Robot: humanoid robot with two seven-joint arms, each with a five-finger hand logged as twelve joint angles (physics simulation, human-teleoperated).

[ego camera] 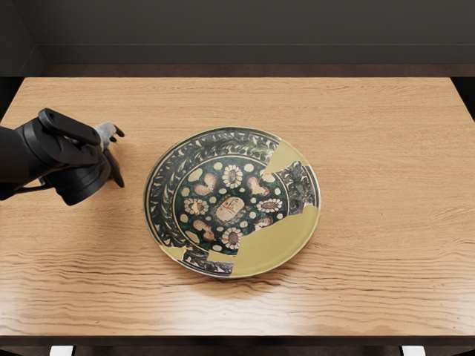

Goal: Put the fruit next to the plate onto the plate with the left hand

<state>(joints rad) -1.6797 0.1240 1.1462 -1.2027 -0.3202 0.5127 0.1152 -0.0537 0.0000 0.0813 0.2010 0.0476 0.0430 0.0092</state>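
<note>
Patterned plate (286, 241) at centre of tabletop (371, 133); left hand (85, 174) hovers just left of plate, grip state unclear; fruit unseen, possibly hidden beneath. Advice: secure fruit firmly, lift clear of rim.

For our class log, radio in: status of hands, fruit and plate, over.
Left hand left of patterned plate, apart from it; right hand out of view. No fruit visible, none on plate. Nothing between hand and plate.

Table (356, 148) is bright and evenly lit by soft light from overhead. Back wall is dark. Faint soft shadows under the plate's (286, 241) near rim and the left arm (52, 152). Render crisp, wood grain sharp throughout.
</note>
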